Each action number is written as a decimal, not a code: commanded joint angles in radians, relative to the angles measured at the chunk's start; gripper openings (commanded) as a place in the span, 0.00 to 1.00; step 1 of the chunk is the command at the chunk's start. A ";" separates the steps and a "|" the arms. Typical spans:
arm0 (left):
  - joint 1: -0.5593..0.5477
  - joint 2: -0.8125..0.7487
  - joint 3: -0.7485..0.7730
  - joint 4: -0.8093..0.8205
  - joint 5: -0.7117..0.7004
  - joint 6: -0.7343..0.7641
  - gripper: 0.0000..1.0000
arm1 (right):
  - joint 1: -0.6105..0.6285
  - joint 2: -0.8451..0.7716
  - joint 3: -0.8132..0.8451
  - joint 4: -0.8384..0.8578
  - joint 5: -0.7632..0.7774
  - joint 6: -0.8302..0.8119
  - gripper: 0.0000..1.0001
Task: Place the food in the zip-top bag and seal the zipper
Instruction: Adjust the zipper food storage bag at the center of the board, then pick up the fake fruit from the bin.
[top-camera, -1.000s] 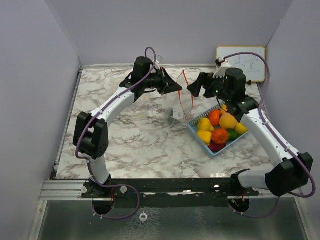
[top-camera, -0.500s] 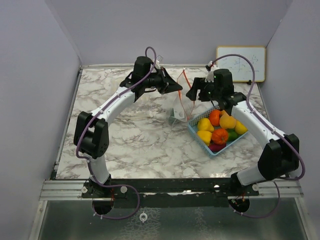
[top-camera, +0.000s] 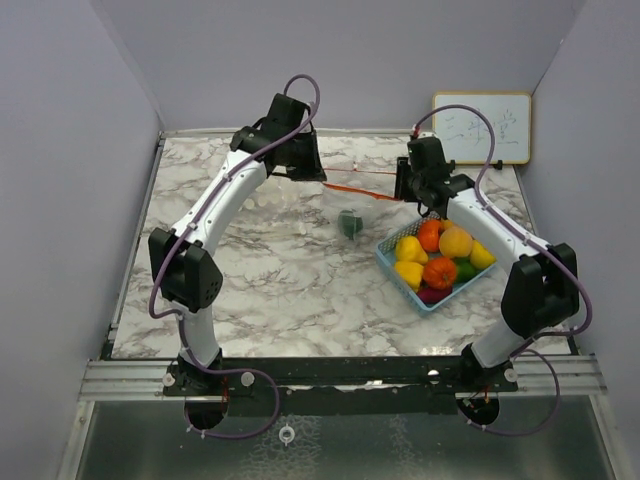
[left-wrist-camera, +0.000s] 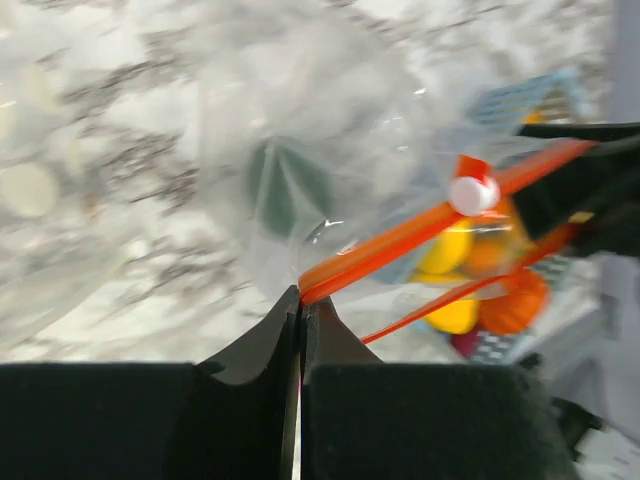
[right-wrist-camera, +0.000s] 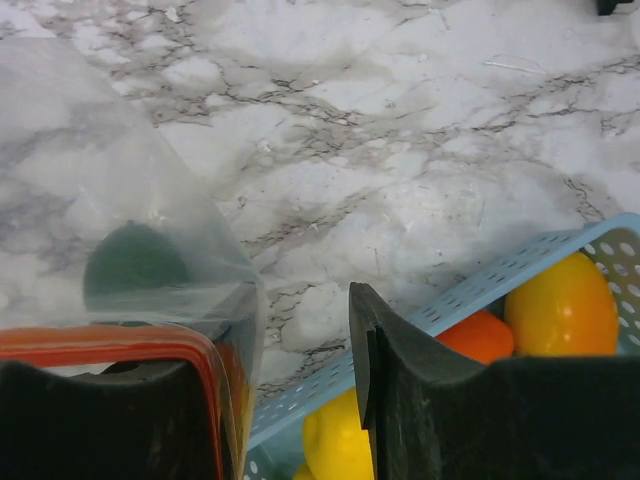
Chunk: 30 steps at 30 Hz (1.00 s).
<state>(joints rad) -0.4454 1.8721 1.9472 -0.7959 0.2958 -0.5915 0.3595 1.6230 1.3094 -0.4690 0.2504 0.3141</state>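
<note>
Most of the food (top-camera: 437, 258) sits in the blue basket (right-wrist-camera: 520, 280), directly beneath the right gripper (right-wrist-camera: 285, 335). One green piece (top-camera: 350, 224) already lies in the zip-top bag (left-wrist-camera: 300, 150), which hangs between the two grippers. The left gripper (left-wrist-camera: 300, 298) is clamped on the end of the orange zipper (left-wrist-camera: 400, 240). The right jaws stand apart, with the zipper rim draped over one finger only.

Caution: I judge this hold insecure. A pull from the left arm could slide the rim off that finger and collapse the mouth. Excess tension could also flatten the opening and block further loading.
</note>
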 joint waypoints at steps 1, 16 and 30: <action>0.020 -0.055 -0.001 -0.344 -0.488 0.243 0.00 | -0.031 -0.028 -0.033 -0.023 0.016 -0.017 0.41; -0.089 0.032 0.249 -0.212 -0.226 0.215 0.00 | -0.027 -0.149 0.017 0.165 -0.565 0.026 0.89; -0.121 0.083 0.189 -0.155 -0.174 0.219 0.00 | -0.089 -0.241 0.112 -0.276 0.035 0.111 0.99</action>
<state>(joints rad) -0.5636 1.9549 2.1410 -0.9936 0.0834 -0.3859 0.3256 1.3819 1.4063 -0.4778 -0.0410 0.3962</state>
